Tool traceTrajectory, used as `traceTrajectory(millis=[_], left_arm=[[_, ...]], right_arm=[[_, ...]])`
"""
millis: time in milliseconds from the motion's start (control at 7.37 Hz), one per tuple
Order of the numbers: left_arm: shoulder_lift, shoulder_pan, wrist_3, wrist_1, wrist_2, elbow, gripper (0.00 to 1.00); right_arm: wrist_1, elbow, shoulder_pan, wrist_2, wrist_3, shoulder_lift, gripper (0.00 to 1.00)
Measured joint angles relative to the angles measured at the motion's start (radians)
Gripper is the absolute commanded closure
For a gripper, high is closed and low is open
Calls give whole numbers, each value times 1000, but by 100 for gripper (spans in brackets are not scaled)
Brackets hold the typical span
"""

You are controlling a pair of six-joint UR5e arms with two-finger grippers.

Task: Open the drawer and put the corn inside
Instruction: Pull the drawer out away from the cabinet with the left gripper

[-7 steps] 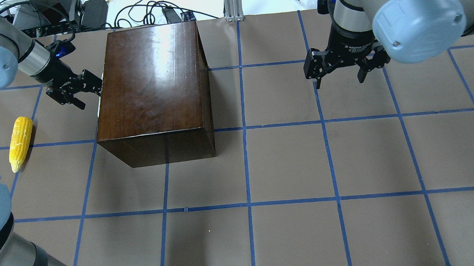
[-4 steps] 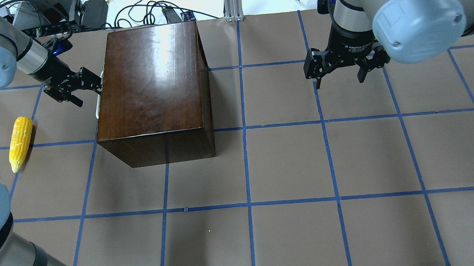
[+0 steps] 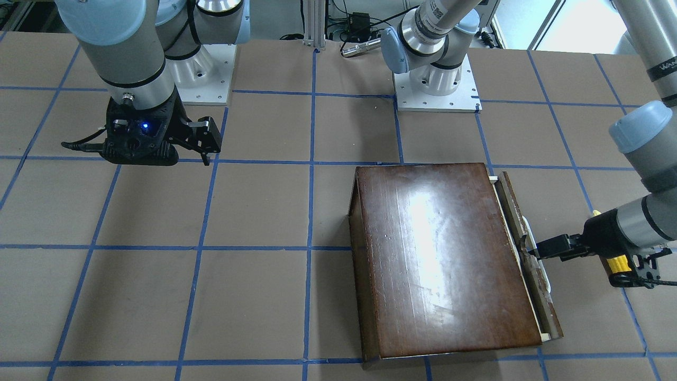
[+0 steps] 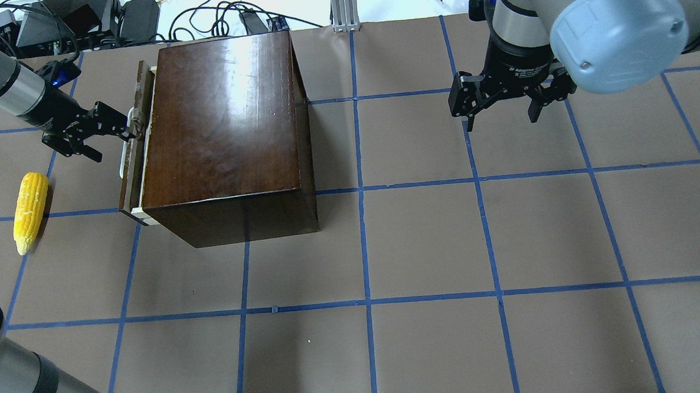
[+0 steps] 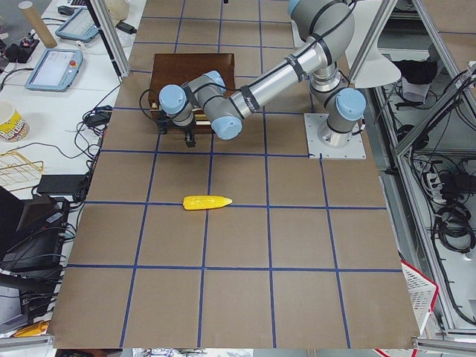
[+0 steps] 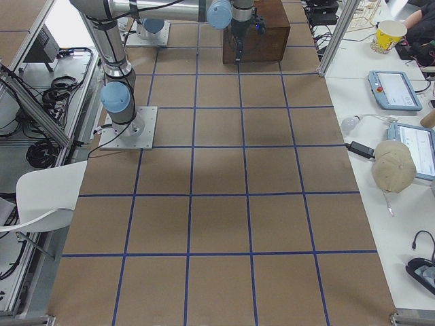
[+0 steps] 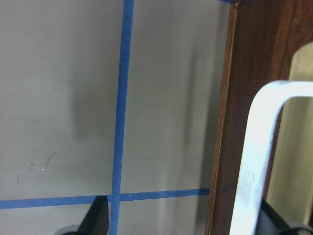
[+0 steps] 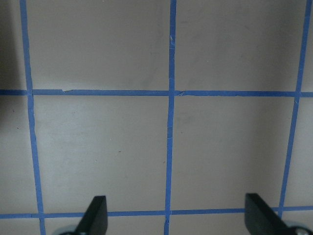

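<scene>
hooking: my left gripper (image 4: 112, 142) has its fingers spread wide, with the white handle (image 4: 125, 153) lying between them against one finger, not clamped.
drawer (image 4: 131, 191): out of the dark-brown box (image 4: 222, 119) by a sliver; a pale edge shows and the box top covers the rest.
corn (image 4: 30, 211): flat on the table (image 4: 423, 240) in front of the drawer, touching neither it nor my gripper.
right gripper (image 4: 501, 122): spread open, holding nothing, well away from the box.

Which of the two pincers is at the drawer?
The left pincer, at the drawer's white handle; the right pincer hangs open, far from the box.
</scene>
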Motion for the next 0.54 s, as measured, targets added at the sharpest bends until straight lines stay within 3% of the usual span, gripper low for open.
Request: traceTrajectory(millis=[543], left_arm=[[2, 48, 8, 1, 3, 1, 0]], right_arm=[[0, 0, 0, 0, 0, 0, 0]])
